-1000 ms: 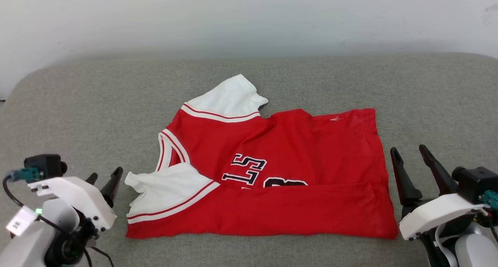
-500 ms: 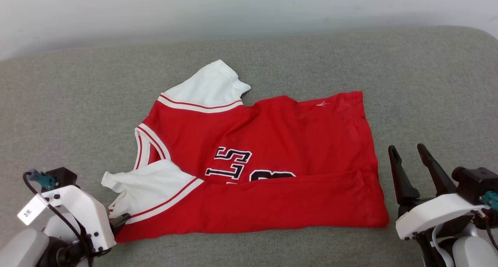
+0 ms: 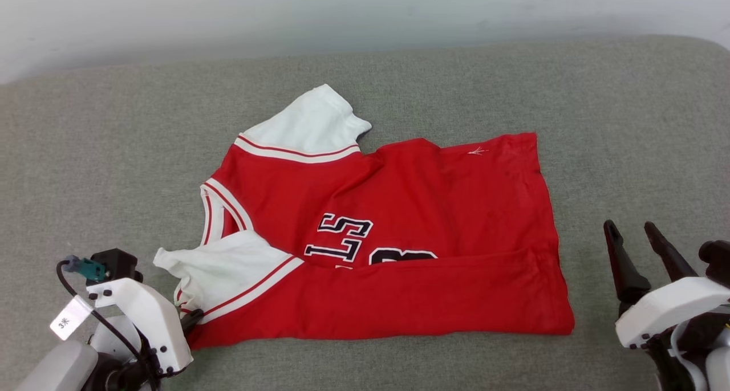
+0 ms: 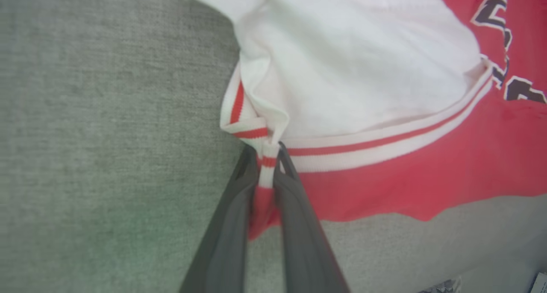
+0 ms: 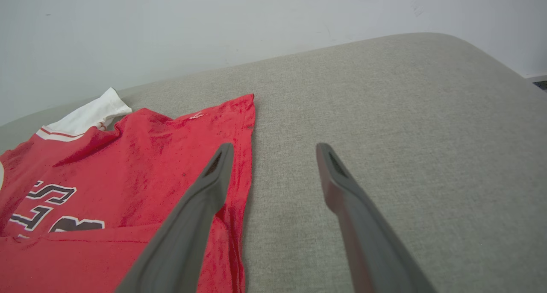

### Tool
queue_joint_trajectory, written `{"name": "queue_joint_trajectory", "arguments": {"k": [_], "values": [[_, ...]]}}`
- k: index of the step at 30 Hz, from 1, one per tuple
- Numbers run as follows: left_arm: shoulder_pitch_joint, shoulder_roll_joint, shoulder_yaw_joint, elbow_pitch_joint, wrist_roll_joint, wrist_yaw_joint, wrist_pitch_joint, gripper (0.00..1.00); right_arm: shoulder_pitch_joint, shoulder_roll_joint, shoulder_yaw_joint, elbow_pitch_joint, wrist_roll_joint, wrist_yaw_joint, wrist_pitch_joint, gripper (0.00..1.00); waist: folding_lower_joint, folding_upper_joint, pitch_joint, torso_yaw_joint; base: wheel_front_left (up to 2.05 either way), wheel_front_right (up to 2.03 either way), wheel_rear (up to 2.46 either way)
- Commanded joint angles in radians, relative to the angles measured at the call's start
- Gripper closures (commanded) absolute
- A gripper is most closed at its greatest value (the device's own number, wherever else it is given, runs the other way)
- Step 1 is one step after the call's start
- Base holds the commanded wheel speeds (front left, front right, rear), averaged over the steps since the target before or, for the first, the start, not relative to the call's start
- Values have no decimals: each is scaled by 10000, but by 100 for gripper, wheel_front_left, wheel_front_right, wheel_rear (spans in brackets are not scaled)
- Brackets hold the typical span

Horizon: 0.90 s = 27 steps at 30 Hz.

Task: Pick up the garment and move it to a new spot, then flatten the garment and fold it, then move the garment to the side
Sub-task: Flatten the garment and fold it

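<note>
At the lower left of the head view, the left end effector (image 3: 193, 318) was at the near left corner of the garment (image 3: 410, 208). In the left wrist view its two dark fingers (image 4: 230, 224) were pressed together on the red-and-white striped trim of the near white sleeve (image 4: 350, 71), and a small piece of red cloth was pinched between them.

At the lower right of the head view, the right end effector (image 3: 630, 231) held nothing. Its fingers stood apart and pointed up the frame. It was near the right edge of the garment, with a strip of grey cushion (image 3: 627, 123) between them.

The garment lay in the middle of the cushion, spread sideways. Its collar (image 3: 219, 208) was toward the left of the frame and its hem toward the right. The near long edge was folded up over the front and covered the lower part of the black lettering (image 3: 342, 240). The other white sleeve (image 3: 308, 126) pointed toward the upper part of the frame. Behind the cushion, along the top of the frame, was a pale wall (image 3: 365, 15).
</note>
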Motion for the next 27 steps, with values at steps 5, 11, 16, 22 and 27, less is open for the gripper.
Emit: {"name": "queue_joint_trajectory", "arguments": {"k": [5, 11, 16, 22, 27], "values": [[99, 155, 40, -391, 305, 65, -423, 100, 186, -654, 117, -49, 500, -12, 2075, 0, 1, -1, -273, 105, 0, 0, 0], [194, 373, 88, -1244, 536, 320, -588, 100, 341, -1279, 655, -570, 1066, -12, 4873, 0, 1, -1, -278, 287, 0, 0, 0], [56, 356, 44, -1740, 666, 474, -577, 100, 296, -1146, 1166, -620, 1343, -12, 6151, 0, 1, -1, -36, 443, 0, 0, 0], [78, 208, -10, -1924, 678, 501, -690, 100, 192, -915, 1795, 138, 1519, -12, 6695, 0, 1, -1, 270, 567, 0, 0, 0], [61, 141, 6, -1885, 707, 456, -802, 100, 61, -772, 2212, 730, 1751, -7, 6589, 100, 1, -1, 411, 603, 0, 0, 0]]}}
